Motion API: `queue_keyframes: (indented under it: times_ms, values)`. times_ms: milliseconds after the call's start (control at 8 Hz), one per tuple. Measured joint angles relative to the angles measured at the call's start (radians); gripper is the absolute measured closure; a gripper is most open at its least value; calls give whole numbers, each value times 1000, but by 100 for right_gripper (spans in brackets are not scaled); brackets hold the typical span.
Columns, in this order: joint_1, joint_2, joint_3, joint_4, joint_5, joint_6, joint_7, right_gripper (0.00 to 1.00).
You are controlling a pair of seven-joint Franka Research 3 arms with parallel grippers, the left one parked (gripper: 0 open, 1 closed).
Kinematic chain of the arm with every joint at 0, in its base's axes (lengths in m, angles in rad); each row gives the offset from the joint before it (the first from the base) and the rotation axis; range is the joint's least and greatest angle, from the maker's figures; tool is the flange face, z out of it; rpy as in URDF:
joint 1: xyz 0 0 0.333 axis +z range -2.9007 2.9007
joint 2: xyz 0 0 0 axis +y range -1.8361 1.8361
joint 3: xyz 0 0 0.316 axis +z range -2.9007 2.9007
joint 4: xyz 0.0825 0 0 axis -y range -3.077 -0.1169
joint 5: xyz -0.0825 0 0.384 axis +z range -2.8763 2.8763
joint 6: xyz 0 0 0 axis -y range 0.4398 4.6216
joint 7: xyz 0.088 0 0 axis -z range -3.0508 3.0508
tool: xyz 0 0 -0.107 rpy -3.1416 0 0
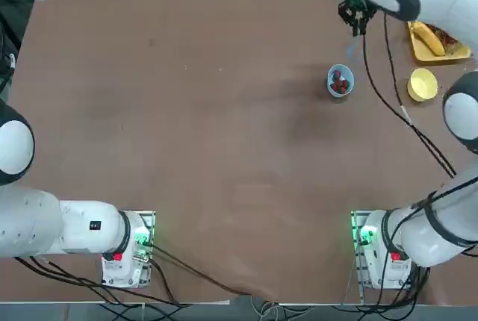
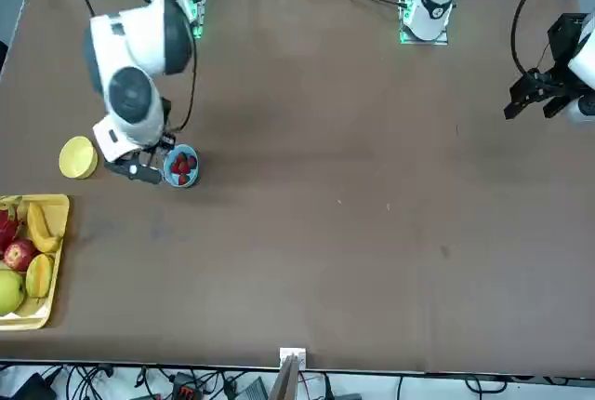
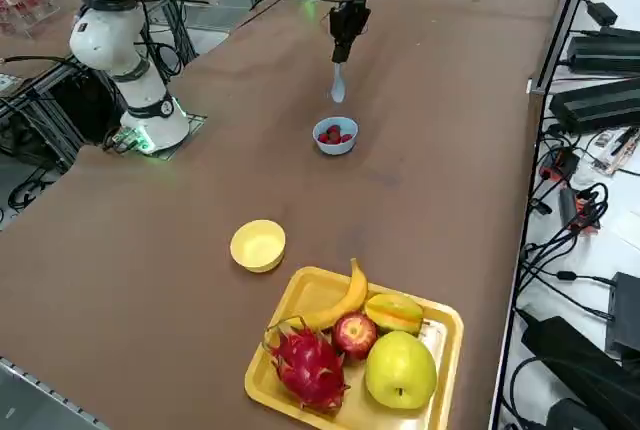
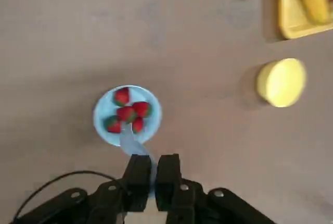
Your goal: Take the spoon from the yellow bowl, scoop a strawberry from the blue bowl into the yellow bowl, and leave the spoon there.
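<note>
The right gripper is held in the air above the brown table, clear of the surface, fingers pointing down and clenched on the handle of the spoon. The spoon hangs below the fingers with its pale bowl end lowest, as seen from the right side. In the right wrist view the fingers are seen pinched together on the handle, and the spoon's bowl end is lined up over the near rim of the blue bowl; whether it touches the rim cannot be told there, but the side view shows the spoon well above the blue bowl — no contact. Five strawberries are counted in the blue bowl, clustered around its centre. The yellow bowl is set apart from the blue bowl, toward the robot's right, and nothing is seen inside it. Beyond the yellow bowl, at the table's right edge, a yellow tray is loaded with a banana, an apple, a dragon fruit and a large green-yellow fruit. From the front, the gripper is seen between the yellow bowl and the blue bowl — the spoon itself cannot be made out there.
</note>
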Motion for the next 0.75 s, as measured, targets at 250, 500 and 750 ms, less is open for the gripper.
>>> queue_keyframes:
  times_ms: [250, 500, 750]
  values:
    - [-41, -78, -4, -160, 64, 160, 0, 90]
    - [-57, -134, -5, -294, 98, 295, 1, 90]
    - [-64, -148, -5, -369, 106, 414, 21, 90]
